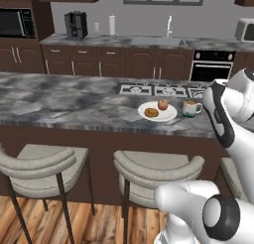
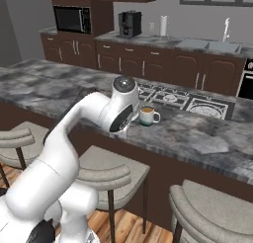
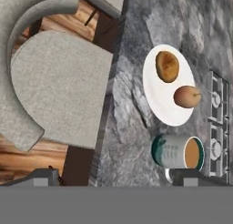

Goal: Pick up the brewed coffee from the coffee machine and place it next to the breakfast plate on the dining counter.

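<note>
Over on the far left of the back wall, a black microwave (image 1: 16, 23) is sitting built into the dark cabinets, and just to its right the coffee machine (image 1: 76, 25) is standing on the rear worktop, with a white paper-towel roll (image 1: 112, 25) beside it and the sink tap (image 1: 169, 26) further along. In front of me the dining table (image 1: 59, 101) is stretching across the room, grey and marbled, with three pale padded stools (image 1: 42, 163) tucked against its dark wood base and the wooden floor (image 1: 104, 225) showing below. Moving right along the stone top, the breakfast plate (image 1: 157, 112) is lying near the front edge, carrying a brown pastry (image 1: 152, 112) on its left and a red apple (image 1: 162, 104) toward the back. Just to the right of the plate, close but not touching it, the brewed coffee (image 1: 190, 108) is standing upright on the table, full of brown liquid, its handle pointing right. Behind both, the gas hob (image 1: 158, 91) is set into the top. The white arm (image 2: 106, 111) is reaching up from below; the jaws (image 3: 118, 176) are hanging beside the mug with nothing between them, spread wide, one tip right by the mug's handle side and the other out over the stool
</note>
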